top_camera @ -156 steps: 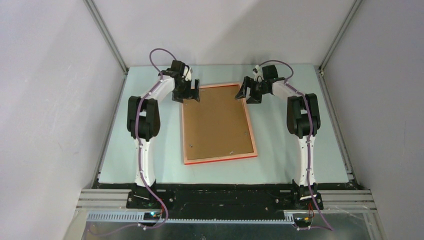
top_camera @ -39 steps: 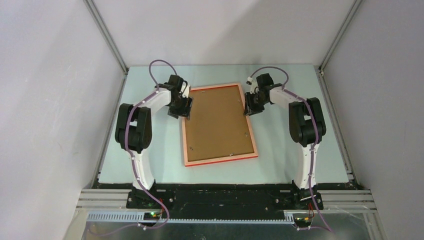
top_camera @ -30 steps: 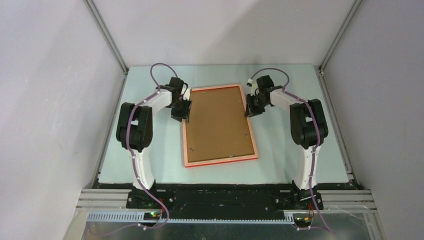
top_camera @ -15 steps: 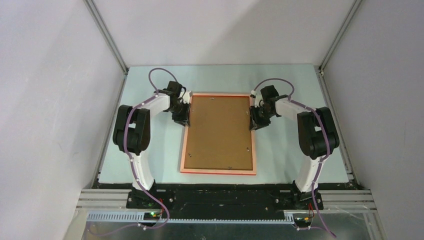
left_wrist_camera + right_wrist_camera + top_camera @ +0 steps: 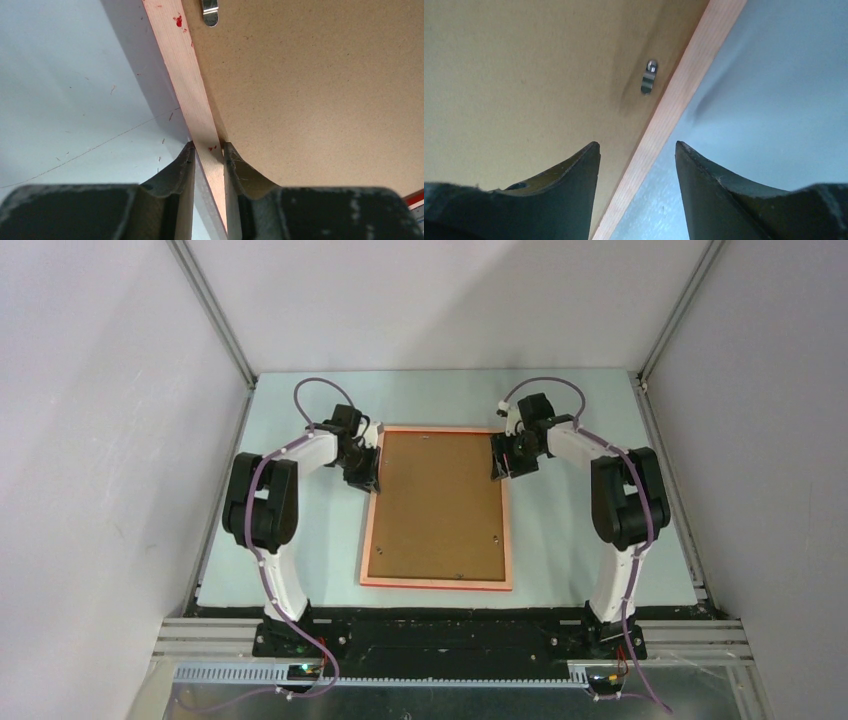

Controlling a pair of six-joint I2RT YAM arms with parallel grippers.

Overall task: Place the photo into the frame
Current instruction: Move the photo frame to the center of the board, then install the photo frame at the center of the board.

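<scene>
The frame lies back-up and square on the table, its pale orange-pink rails around a brown backing board. The photo is hidden. My left gripper is at the frame's upper left rail. In the left wrist view this gripper is shut on the frame rail, one finger outside it and one on the board side. My right gripper is at the upper right rail. In the right wrist view it stands open, straddling the rail without touching it.
Small metal turn clips hold the backing board at its edges. The pale green table top is bounded by grey walls and aluminium posts. Both arm bases sit at the near edge.
The frame has swung from tilted to square and shifted nearer. The left jaws have closed on the left rail. The right jaws have opened and let go of the right rail.
</scene>
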